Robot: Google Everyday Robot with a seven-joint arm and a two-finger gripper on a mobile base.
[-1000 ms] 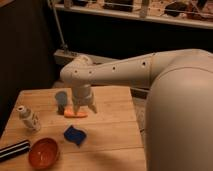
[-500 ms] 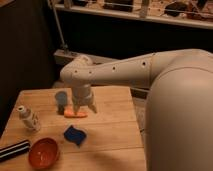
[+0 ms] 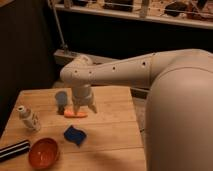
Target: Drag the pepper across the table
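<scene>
The pepper (image 3: 75, 114) is a small slim orange piece lying flat near the middle of the light wooden table (image 3: 110, 135). My gripper (image 3: 84, 108) hangs straight down from the white arm, right over the pepper's right end, with its fingertips at or above it. I cannot tell whether it touches the pepper.
A round orange bowl (image 3: 43, 152) sits at the front left. A flat dark-blue wavy piece (image 3: 74, 135) lies in front of the pepper. A small white bottle (image 3: 28, 119) stands at the left, a striped dark object (image 3: 13, 150) at the front-left edge, a grey-blue object (image 3: 61, 99) behind the pepper.
</scene>
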